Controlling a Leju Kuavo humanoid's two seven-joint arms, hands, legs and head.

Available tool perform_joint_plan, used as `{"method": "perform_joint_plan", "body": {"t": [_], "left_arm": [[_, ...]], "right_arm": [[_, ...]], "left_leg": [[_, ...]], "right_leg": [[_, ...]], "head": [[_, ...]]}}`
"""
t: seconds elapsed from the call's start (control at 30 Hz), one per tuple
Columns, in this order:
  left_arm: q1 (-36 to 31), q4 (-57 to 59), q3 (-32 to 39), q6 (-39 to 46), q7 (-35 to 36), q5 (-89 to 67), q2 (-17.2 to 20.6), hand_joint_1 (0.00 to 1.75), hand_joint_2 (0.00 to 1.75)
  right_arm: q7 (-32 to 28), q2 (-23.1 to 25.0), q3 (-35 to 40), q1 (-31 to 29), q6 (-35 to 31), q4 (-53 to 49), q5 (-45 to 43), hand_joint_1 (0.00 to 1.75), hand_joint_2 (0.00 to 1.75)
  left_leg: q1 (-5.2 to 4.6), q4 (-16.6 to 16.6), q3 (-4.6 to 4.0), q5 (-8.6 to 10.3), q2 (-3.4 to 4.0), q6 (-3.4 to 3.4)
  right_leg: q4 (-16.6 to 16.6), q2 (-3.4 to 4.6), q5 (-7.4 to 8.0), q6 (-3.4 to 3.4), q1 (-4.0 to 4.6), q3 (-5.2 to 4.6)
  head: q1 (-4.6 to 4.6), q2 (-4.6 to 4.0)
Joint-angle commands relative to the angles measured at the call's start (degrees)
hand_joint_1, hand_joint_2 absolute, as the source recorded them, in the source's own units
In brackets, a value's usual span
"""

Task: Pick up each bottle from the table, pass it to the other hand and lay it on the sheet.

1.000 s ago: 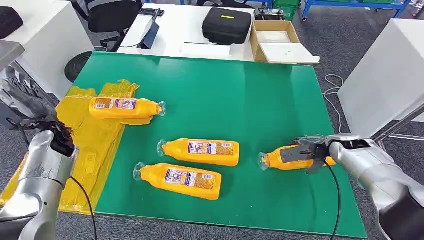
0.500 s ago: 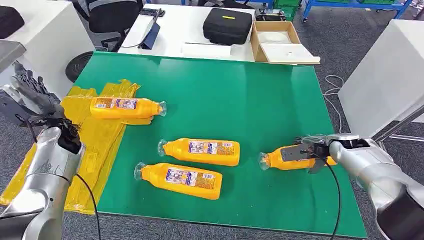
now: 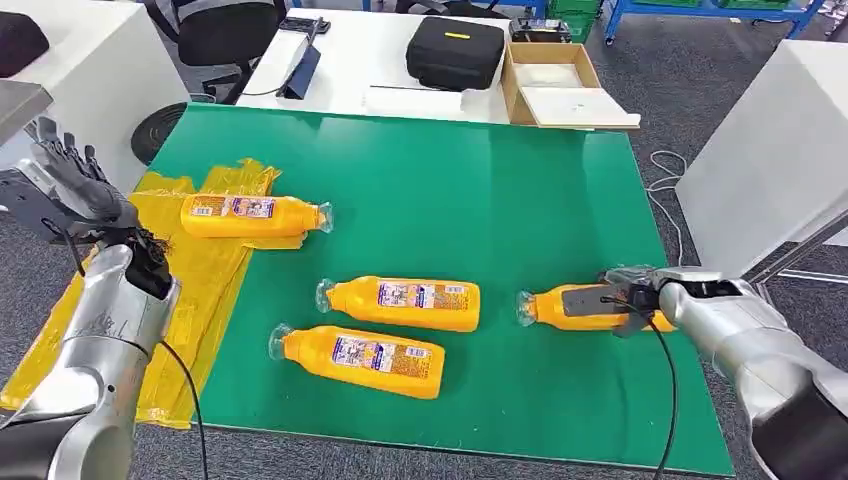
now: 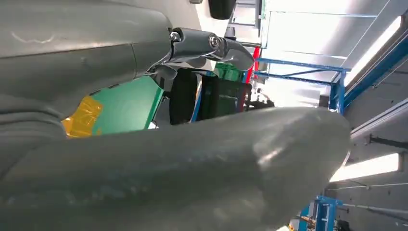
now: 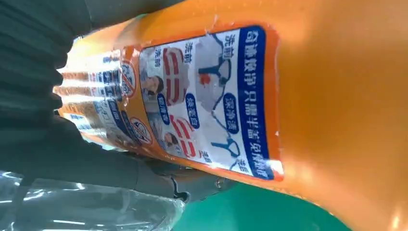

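Fingers of the left hand (image 3: 68, 185) stand spread and pointing up, holding nothing; that hand is raised off the left edge of the green table (image 3: 450, 180), beside the yellow sheet (image 3: 190, 270), with the silver forearm rising to it from below. The sheet drapes over the table's left edge, crumpled, and runs from near the far left corner down toward the near left corner.

One orange bottle (image 3: 250, 216) lies on its side across the sheet's inner border, its body on the sheet and its clear cap end pointing right onto the green. Two more lie on the bare green near the middle of the near edge: a bottle (image 3: 400, 302) with its cap end pointing left, and just nearer the edge a second bottle (image 3: 358, 360), also cap left, tilted a little; the two are close but apart.

Toward the near right corner the right hand (image 3: 625, 300) reaches in from the right edge, forearm low and almost level, its fingers (image 5: 43, 86) clamped around the body of the fourth bottle (image 3: 565, 308). This bottle lies sideways with its cap end pointing left; I cannot tell whether it touches the table.
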Motion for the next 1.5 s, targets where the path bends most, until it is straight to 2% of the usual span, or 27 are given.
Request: {"method": "perform_joint_plan", "body": {"t": [0.03,0.07,0.13,0.43,0.53,0.57,0.6,0.63,0.8,0.83,0.9,0.93,1.0,1.03,1.33,1.43,1.5], "left_arm": [[-2.9,4.3,0.7,0.1,0.1,0.1,-1.1,0.00,0.00],[-2.8,4.3,0.8,0.1,0.1,0.2,-1.1,0.00,0.00],[-2.6,3.9,1.1,0.2,0.0,0.2,-1.1,0.00,0.00],[-1.7,2.2,2.2,0.5,0.5,0.1,-0.7,0.00,0.00],[-1.0,1.8,3.0,0.3,0.6,0.5,0.4,0.00,0.00],[-0.5,1.7,3.4,0.1,0.6,0.7,1.2,0.00,0.00],[-0.1,1.6,3.8,-0.1,0.5,0.9,1.8,0.00,0.00],[0.7,1.4,4.2,-0.7,0.4,1.2,2.4,0.00,0.00],[7.8,-0.7,5.7,-6.7,0.5,3.7,5.3,0.00,0.00],[9.1,-1.6,6.0,-7.3,0.5,4.0,5.3,0.00,0.00],[11.0,-3.2,6.7,-7.8,0.4,4.1,4.3,0.00,0.00],[11.4,-3.9,6.8,-7.9,0.4,4.0,3.8,0.00,0.00],[11.7,-5.0,6.8,-7.9,0.7,3.5,3.2,0.00,0.00],[11.5,-5.2,6.8,-7.5,1.1,3.1,3.1,0.00,1.75],[12.0,-6.7,7.3,-8.5,3.1,3.1,4.6,0.00,1.75],[13.9,-9.4,7.5,-10.2,4.3,3.8,4.0,0.00,1.75],[14.3,-10.6,6.6,-12.1,5.4,4.2,3.3,0.00,1.75]], "right_arm": [[0.2,0.9,0.0,1.9,0.4,2.4,0.2,1.75,1.75],[0.4,1.0,-0.2,2.0,0.2,2.4,0.1,1.75,1.75],[1.1,1.5,-0.8,2.6,-0.7,2.4,-0.2,1.75,1.75],[2.0,1.9,-1.8,4.6,-2.0,2.0,-0.2,1.75,1.75],[1.0,2.7,-1.0,2.4,0.5,1.9,0.8,1.75,1.75],[0.7,3.3,-0.3,0.7,1.6,1.8,1.5,1.75,1.75],[0.5,3.7,-0.4,-0.6,1.9,1.8,1.7,1.75,1.75],[-0.6,3.9,-0.1,-2.4,2.2,1.7,2.2,1.75,1.75],[-7.0,1.7,-2.3,-12.9,1.1,-0.7,1.0,1.75,1.75],[-8.3,0.7,-3.2,-14.0,1.2,-1.4,0.2,1.75,1.75],[-10.1,-1.4,-4.6,-15.2,0.2,-3.0,-0.6,1.75,1.75],[-10.5,-2.1,-5.2,-15.0,-1.1,-3.7,-0.7,1.75,1.75],[-10.8,-3.1,-6.1,-14.2,-3.2,-4.5,-1.1,1.75,1.75],[-11.0,-3.7,-6.7,-13.6,-3.7,-4.9,-1.4,1.75,1.75],[-10.7,-6.2,-8.7,-12.4,-5.8,-9.9,-1.6,1.75,1.75],[-8.7,-2.1,-12.4,-10.9,-11.9,-9.6,-1.9,1.75,1.75],[-7.0,2.8,-15.1,-9.3,-17.8,-8.3,-1.4,1.75,1.75]], "left_leg": [[0.14,0.0,0.08,-0.04,-0.10,-0.25],[0.22,0.0,0.15,-0.08,-0.11,-0.45],[0.12,0.0,0.08,-0.03,-0.09,-0.20],[0.13,0.0,0.12,-0.04,-0.08,-0.18],[0.12,0.0,0.10,-0.05,0.02,-0.18],[0.22,0.0,0.20,-0.10,0.08,-0.44],[0.11,0.0,0.10,-0.06,0.13,-0.25],[0.17,0.0,0.15,-0.09,0.18,-0.39],[-0.08,0.0,0.01,-0.10,0.46,-0.23],[-0.03,0.1,0.03,-0.16,0.56,-0.35],[-0.13,0.0,-0.12,-0.05,0.39,-0.18],[-0.07,0.1,-0.13,-0.13,0.54,-0.30],[0.02,0.1,-0.13,-0.14,0.29,-0.34],[0.03,0.1,-0.15,-0.09,0.19,-0.28],[0.04,0.0,-0.37,-0.03,0.02,-0.20],[0.03,0.0,-0.29,-0.05,0.12,-0.23],[0.06,0.0,-0.25,-0.07,0.22,-0.28]], "right_leg": [[-0.1,-0.14,-0.05,-0.16,0.13,0.17],[-0.1,-0.19,-0.08,-0.28,0.21,0.29],[-0.1,-0.12,-0.03,-0.13,0.11,0.15],[-0.1,-0.10,-0.03,-0.12,0.13,0.21],[-0.1,0.00,-0.01,-0.12,0.11,0.16],[-0.1,0.01,-0.03,-0.28,0.21,0.30],[-0.1,0.10,0.00,-0.16,0.11,0.14],[-0.1,0.12,-0.01,-0.26,0.16,0.20],[0.2,0.40,0.00,-0.13,-0.09,-0.10],[0.2,0.48,-0.02,-0.21,-0.04,-0.09],[0.2,0.26,0.01,-0.05,-0.15,-0.20],[0.2,0.37,-0.02,-0.13,-0.08,-0.23],[0.2,0.12,-0.09,-0.15,0.00,-0.14],[0.1,0.04,-0.07,-0.12,0.01,-0.16],[0.0,0.03,0.02,-0.08,0.02,-0.28],[0.0,0.12,0.03,-0.10,0.02,-0.23],[0.0,0.21,0.04,-0.13,0.05,-0.20]], "head": [[-0.02,0.00],[0.00,0.00],[0.02,0.00],[0.00,0.00],[0.00,0.00],[-0.02,0.00],[0.00,0.00],[0.02,0.00],[0.00,0.00],[-0.02,0.00],[-0.02,0.00],[-0.07,0.00],[-0.02,0.00],[0.00,0.00],[0.02,0.00],[0.00,0.00],[0.00,0.00]]}}
